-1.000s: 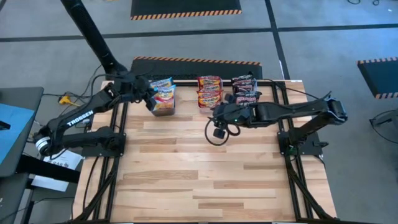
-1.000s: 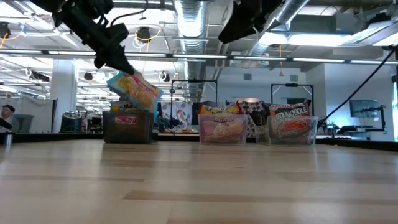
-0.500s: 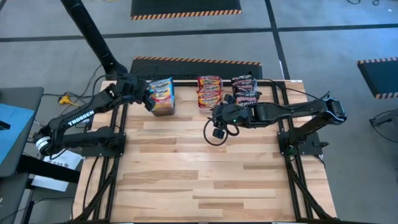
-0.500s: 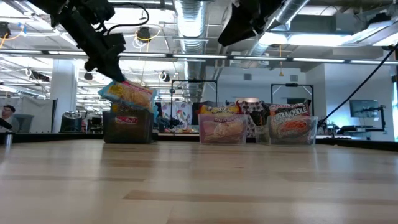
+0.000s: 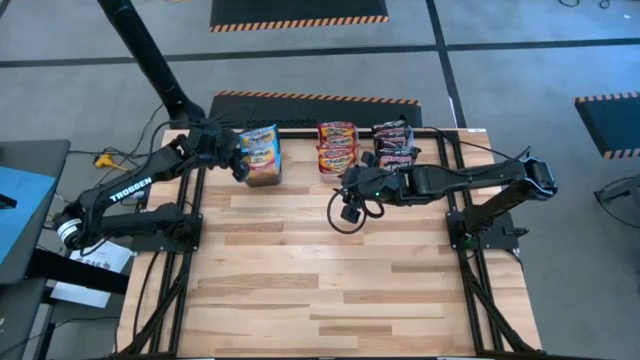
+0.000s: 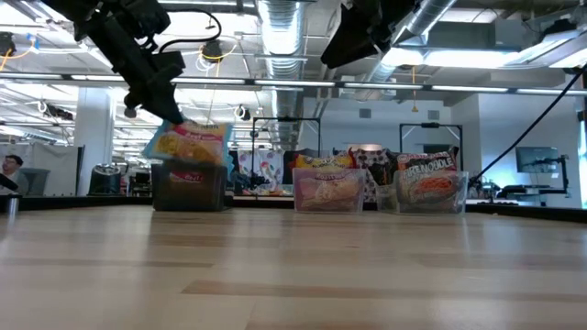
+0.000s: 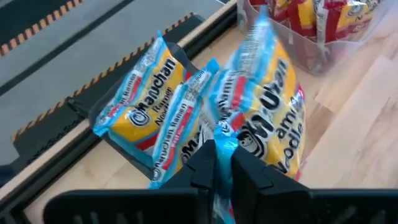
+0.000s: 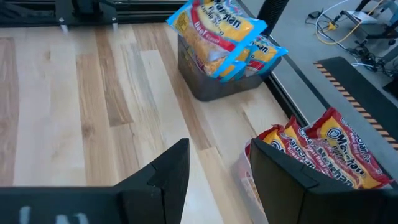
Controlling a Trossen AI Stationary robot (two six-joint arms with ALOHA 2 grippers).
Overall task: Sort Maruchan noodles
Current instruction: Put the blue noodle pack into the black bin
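My left gripper (image 5: pixel 238 160) is shut on a light blue/yellow Maruchan packet (image 7: pixel 267 124) at the far left of the table. It holds the packet over the black bin (image 6: pixel 188 188), where two more blue/yellow packets (image 7: pixel 143 106) stand on edge. A clear bin of red/orange packets (image 5: pixel 337 147) stands in the middle of the far edge. Right of it is a bin of black/red packets (image 5: pixel 395 145). My right gripper (image 8: pixel 217 174) hovers open above the table in front of those two bins, with nothing between its fingers. My left gripper pinches the packet's blue sealed edge (image 7: pixel 222 146) between its two fingers (image 7: pixel 202 165). The fingers slant downward from the table's left side. The packet (image 6: pixel 188 142) lies about level at the bin's top; whether it rests on the packets below, I cannot tell.
The three bins stand in a row along the far edge of the wooden table (image 5: pixel 330 280). A looped cable (image 5: pixel 348 215) hangs under my right wrist. The near part of the table is bare wood.
My left gripper has tipped downward and sunk a little toward the black bin. The blue/yellow packet, which hung tilted above the bin, has come down to about level at the bin's top. My right gripper has kept still.
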